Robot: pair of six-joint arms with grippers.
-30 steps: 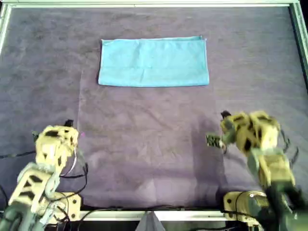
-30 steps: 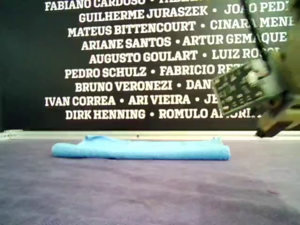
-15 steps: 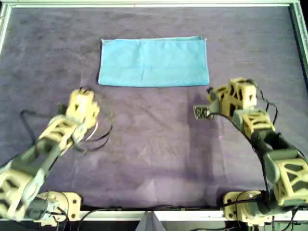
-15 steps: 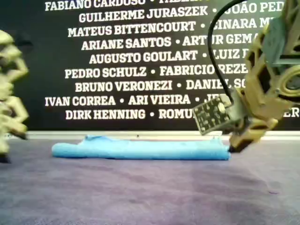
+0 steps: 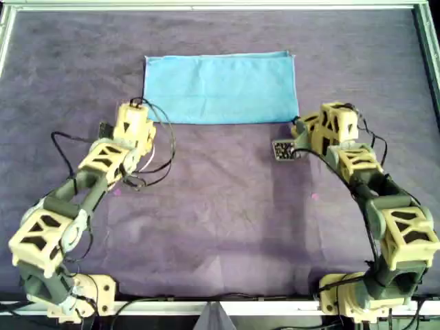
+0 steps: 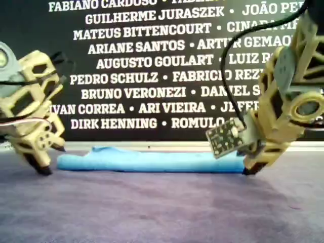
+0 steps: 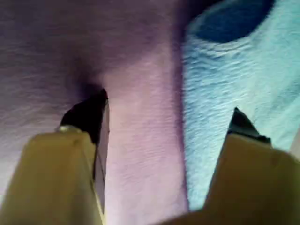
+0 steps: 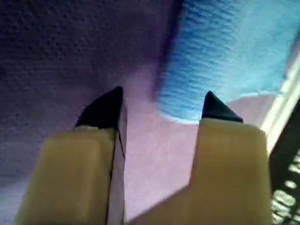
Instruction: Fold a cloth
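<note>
Pre-grasp step: both end effectors, left (image 5: pixel 141 113) and right (image 5: pixel 302 127), spread wide at near corners of cloth (image 5: pixel 220 88). Next: pinch each corner, then lift.

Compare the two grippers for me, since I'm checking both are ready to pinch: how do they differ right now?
The left gripper is at the cloth's near corner on the overhead view's left; the right gripper is at the near corner on that view's right. The left gripper's open jaws straddle the cloth's edge, while the right gripper's frame the corner tip. Both are open, low over the purple mat, holding nothing.
</note>
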